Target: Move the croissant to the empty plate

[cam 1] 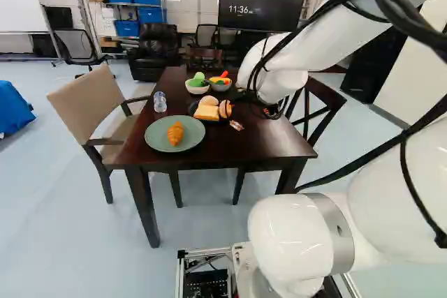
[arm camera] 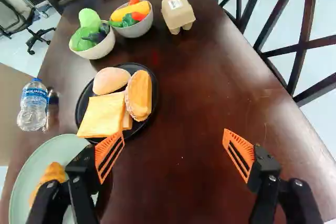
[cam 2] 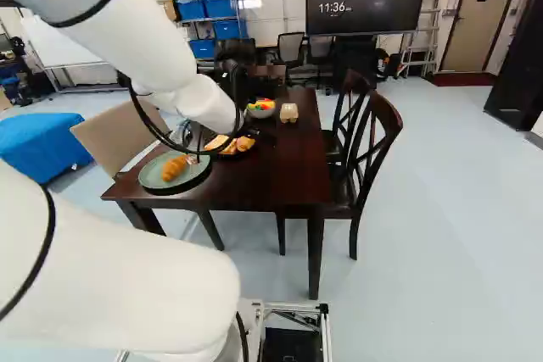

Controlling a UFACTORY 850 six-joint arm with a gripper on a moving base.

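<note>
One croissant [cam 1: 175, 132] is lying on the green plate [cam 1: 195, 135], near the laden black plate [arm camera: 154, 98], while the gripper [arm camera: 172, 134] is standing wide open over the table [arm camera: 189, 174], holding nothing, the transfer apparently nearing completion with only withdrawal remaining.
</note>
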